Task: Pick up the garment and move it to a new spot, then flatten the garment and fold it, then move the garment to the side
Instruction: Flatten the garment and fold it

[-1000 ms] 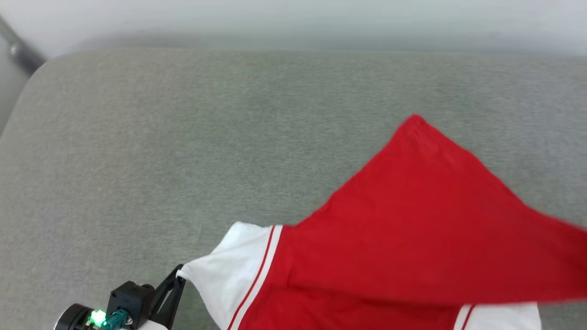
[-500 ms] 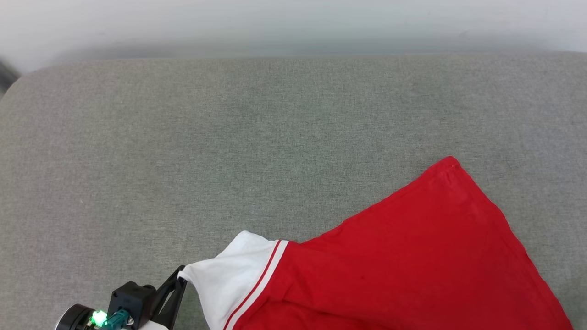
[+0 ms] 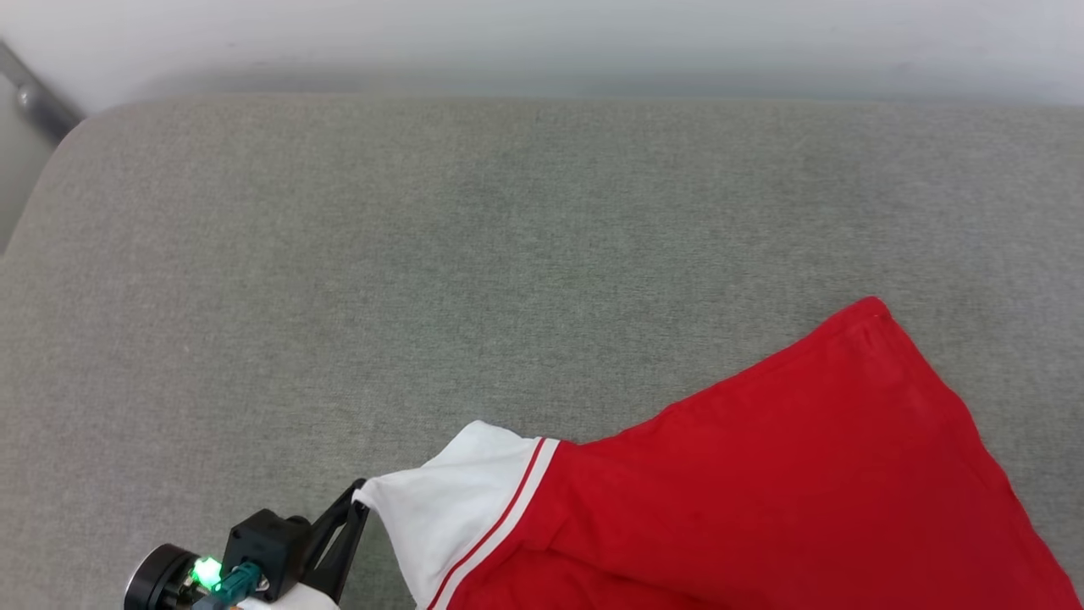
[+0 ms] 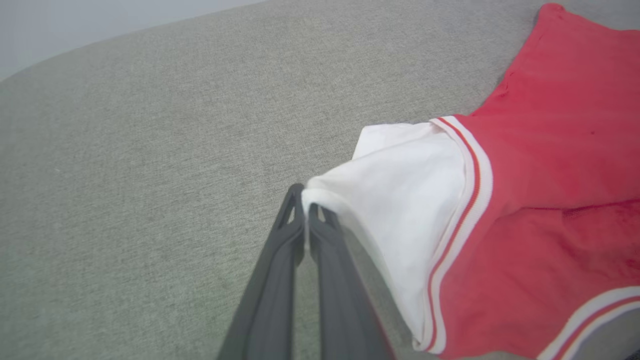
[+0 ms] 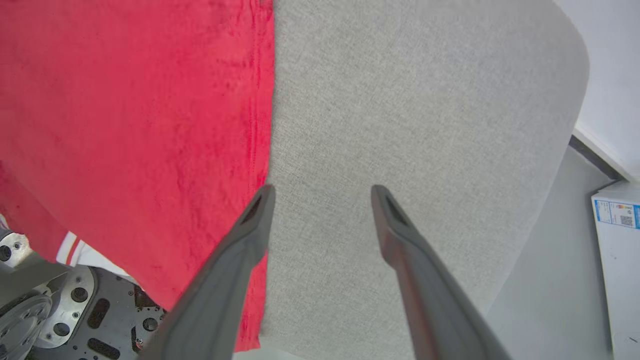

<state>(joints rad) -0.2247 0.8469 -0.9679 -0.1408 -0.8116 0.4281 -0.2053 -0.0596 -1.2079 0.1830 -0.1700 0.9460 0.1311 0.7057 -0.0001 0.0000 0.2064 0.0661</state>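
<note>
The garment (image 3: 762, 474), a red T-shirt with white sleeves and striped trim, lies spread over the lower right of the grey cushion (image 3: 339, 254). My left gripper (image 3: 360, 506) is shut on the edge of its white sleeve (image 4: 400, 200), which is pulled taut; in the left wrist view the left gripper (image 4: 305, 200) pinches the sleeve's corner. My right gripper (image 5: 322, 197) stands open above the cushion, just beside the red hem (image 5: 262, 100), with nothing between its fingers (image 5: 255, 220).
The cushion's rounded edges run along the far side and the left, with a pale wall (image 3: 542, 34) behind. A dark bar (image 3: 34, 93) shows at the top left. Beyond the cushion's edge is floor with a white box (image 5: 617, 235). My own metal base (image 5: 75, 310) shows below the shirt.
The red body of the shirt, lifted a second ago, has dropped flat onto the cushion. My right gripper has opened and let go of it. The head view shifted a little.
</note>
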